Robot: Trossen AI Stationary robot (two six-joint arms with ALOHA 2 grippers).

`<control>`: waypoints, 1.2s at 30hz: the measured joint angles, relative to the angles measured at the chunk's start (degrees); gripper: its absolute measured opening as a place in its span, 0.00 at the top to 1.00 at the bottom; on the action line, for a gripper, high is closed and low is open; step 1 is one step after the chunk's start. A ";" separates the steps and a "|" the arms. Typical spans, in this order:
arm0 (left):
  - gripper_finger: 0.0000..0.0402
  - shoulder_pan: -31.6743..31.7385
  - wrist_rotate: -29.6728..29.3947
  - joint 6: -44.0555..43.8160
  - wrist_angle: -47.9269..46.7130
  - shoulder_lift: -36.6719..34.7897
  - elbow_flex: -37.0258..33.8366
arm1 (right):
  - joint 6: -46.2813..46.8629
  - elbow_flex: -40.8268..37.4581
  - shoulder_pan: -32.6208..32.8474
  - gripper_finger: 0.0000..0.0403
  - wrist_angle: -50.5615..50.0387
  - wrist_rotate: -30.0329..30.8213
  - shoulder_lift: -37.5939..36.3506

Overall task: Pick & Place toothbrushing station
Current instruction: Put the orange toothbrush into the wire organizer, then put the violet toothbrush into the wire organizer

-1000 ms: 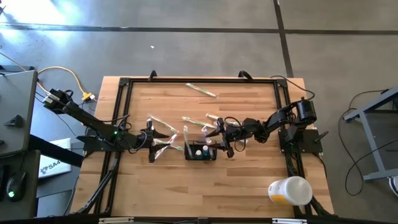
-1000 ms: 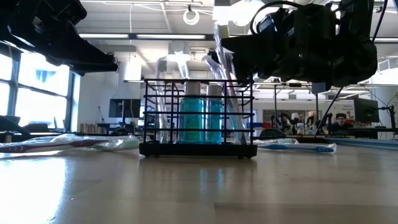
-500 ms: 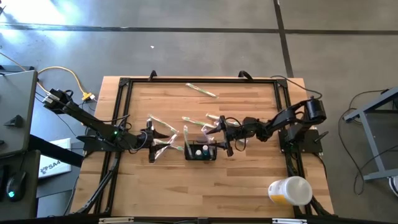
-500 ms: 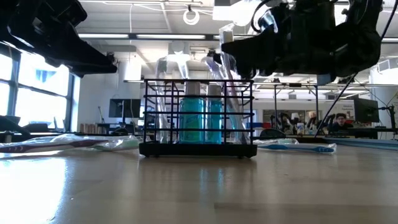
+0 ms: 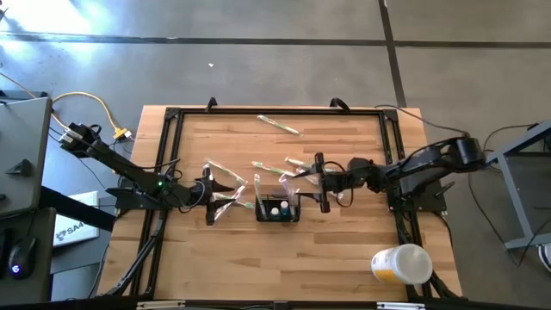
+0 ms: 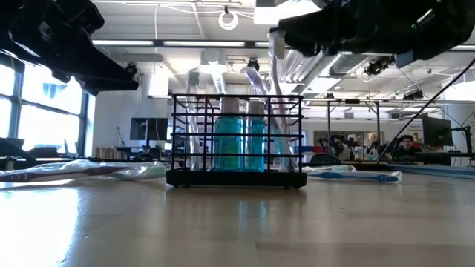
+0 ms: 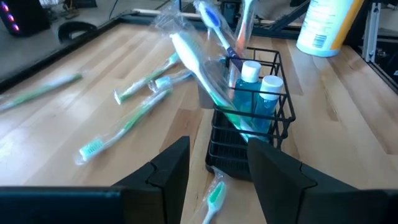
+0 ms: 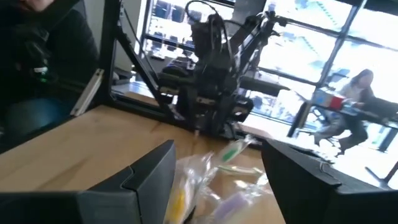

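Note:
The toothbrushing station is a small black wire caddy (image 5: 277,209) standing on its base on the wooden table; it also shows in the low view (image 6: 236,141) and the left wrist view (image 7: 249,124). It holds two blue bottles (image 7: 258,87) and wrapped toothbrushes (image 7: 199,62) that lean out over its rim. My right gripper (image 5: 320,182) is open just right of the caddy and above it, and wrapped brushes show between its spread fingers (image 8: 217,162). My left gripper (image 5: 211,196) is open and empty left of the caddy (image 7: 217,162).
Loose wrapped toothbrushes lie on the table at the far side (image 5: 280,125) and left of the caddy (image 7: 124,124). A white-and-yellow tub stands upright at the near right corner. A black frame (image 5: 172,116) borders the tabletop. People sit in the room behind.
My right gripper has drawn back from the caddy toward the table's right edge and risen above the caddy's rim, while its arm has stretched out to the right. The caddy has stayed in place, but the top of a tall brush in it has moved to the right.

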 joint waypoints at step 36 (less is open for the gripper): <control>0.60 0.01 7.33 -31.85 -26.04 16.31 8.71 | 0.70 0.00 8.23 0.43 -19.85 7.62 -12.50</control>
